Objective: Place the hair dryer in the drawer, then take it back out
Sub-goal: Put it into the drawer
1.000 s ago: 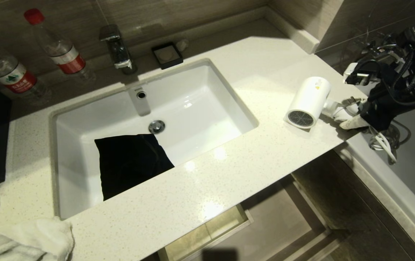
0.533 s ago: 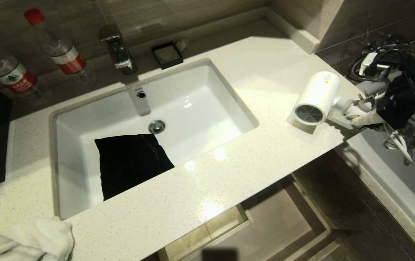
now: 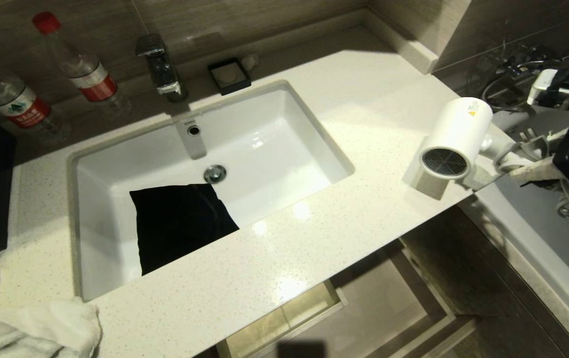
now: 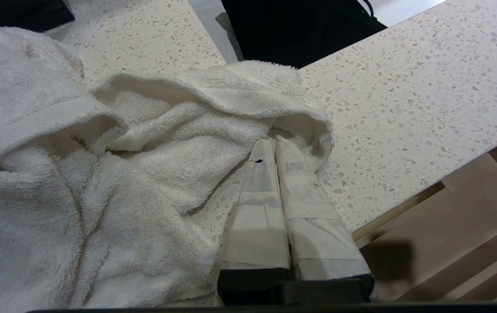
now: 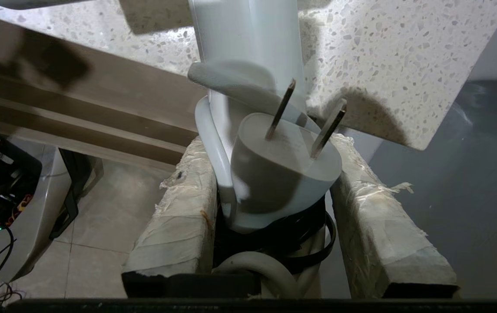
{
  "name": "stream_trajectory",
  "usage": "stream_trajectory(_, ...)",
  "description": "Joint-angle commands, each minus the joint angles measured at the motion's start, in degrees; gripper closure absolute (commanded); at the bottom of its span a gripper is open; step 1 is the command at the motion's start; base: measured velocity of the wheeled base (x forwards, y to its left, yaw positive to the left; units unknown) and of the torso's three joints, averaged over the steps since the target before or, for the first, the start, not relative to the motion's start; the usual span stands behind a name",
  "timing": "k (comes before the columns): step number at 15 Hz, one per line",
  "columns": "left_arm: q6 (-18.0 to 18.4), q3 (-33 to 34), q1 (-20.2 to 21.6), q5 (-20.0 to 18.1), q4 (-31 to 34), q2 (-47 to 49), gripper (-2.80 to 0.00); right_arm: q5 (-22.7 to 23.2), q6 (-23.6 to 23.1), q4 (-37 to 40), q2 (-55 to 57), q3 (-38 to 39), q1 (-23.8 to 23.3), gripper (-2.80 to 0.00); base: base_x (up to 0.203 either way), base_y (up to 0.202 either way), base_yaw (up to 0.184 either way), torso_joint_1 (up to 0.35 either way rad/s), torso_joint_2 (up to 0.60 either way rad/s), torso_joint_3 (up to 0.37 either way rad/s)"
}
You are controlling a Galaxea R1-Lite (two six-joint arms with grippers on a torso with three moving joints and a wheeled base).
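The white hair dryer (image 3: pixel 456 136) hangs just above the counter's right edge, its mesh grille facing the front. My right gripper (image 3: pixel 516 161) is shut on its handle, beyond the counter's right end. In the right wrist view the taped fingers (image 5: pixel 179 208) clamp the handle (image 5: pixel 248 39), with the plug (image 5: pixel 283 165) and coiled cord between them. The drawer (image 3: pixel 284 318) stands open under the counter's front edge. My left gripper (image 4: pixel 274 145) is held shut above the counter beside a white towel (image 4: pixel 101 174).
A white sink (image 3: pixel 115 164) with a black cloth (image 3: pixel 180 223) in it fills the counter's middle. Two bottles (image 3: pixel 85 69), a faucet (image 3: pixel 160 64) and a soap dish (image 3: pixel 229 75) stand along the back. A bathtub (image 3: pixel 538 238) lies to the right.
My right gripper has lifted the hair dryer off the counter and carried it to the right, toward the counter's edge. The left arm has not moved.
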Motion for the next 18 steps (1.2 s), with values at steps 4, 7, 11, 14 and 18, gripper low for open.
stream_trajectory(4, 0.0, 0.0, 0.0, 0.0, -0.01, 0.0, 0.0, -0.14, -0.24, 1.27, -6.72, 4.06, -1.27, 0.0, 0.0, 0.0, 0.0, 0.0, 0.0, 0.0)
stream_trajectory(7, 0.0, 0.0, 0.0, 0.0, -0.01, 0.0, 0.0, -0.05, -0.36, 2.45, -7.95, 4.58, -1.3, 0.0, 0.0, 0.0, 0.0, 0.0, 0.0, 0.0)
stream_trajectory(11, 0.0, 0.0, 0.0, 0.0, -0.01, -0.04, 0.0, -0.13, -0.28, 3.89, -9.4, 5.63, -2.24, 0.0, 0.0, 0.0, 0.0, 0.0, 0.0, 0.0)
stream_trajectory(14, 0.0, 0.09, 0.0, 0.0, -0.01, -0.07, 0.0, -0.13, -0.28, 3.96, -10.18, 5.42, -2.97, 0.0, 0.0, 0.0, 0.0, 0.0, 0.0, 0.0)
stream_trajectory(18, 0.0, 0.0, 0.0, 0.0, -0.01, -0.01, 0.0, -0.13, -0.28, 4.05, -11.73, 6.03, -3.85, 0.0, 0.0, 0.0, 0.0, 0.0, 0.0, 0.0)
